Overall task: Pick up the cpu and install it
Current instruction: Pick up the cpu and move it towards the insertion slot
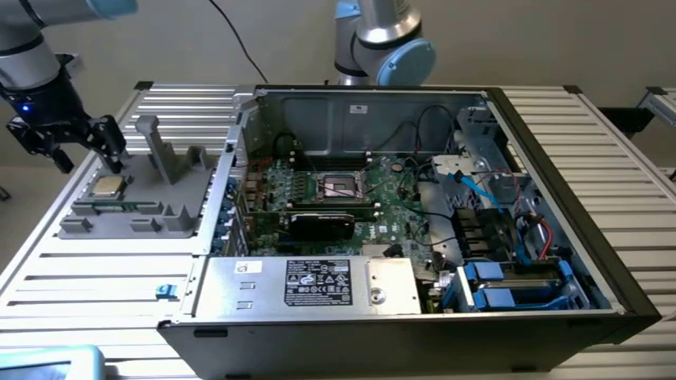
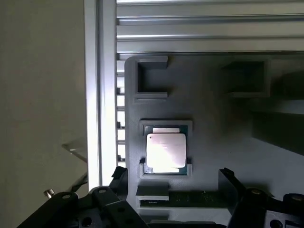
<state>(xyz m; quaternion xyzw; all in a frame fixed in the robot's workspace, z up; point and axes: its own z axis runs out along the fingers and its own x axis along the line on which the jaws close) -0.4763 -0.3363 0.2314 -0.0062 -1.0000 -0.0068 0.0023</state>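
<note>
End effector point(image 1: 72, 146) hangs with both fingers spread wide, and I see nothing held between them. Just below it, a little toward the exterior view's right, the cpu point(image 1: 108, 187) lies flat in a pocket of the grey holder point(image 1: 132, 222). This holder rests on the slatted counter point(image 1: 95, 277). Further right stands the open computer case point(image 1: 607, 257), its dark socket point(image 1: 343, 187) well apart from the cpu.

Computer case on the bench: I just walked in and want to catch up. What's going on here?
A robot arm's gripper hangs open over the cpu, which lies in a grey holder beside the open computer case, on the exterior view's left. Nothing is gripped; the cpu has not been lifted.
</note>
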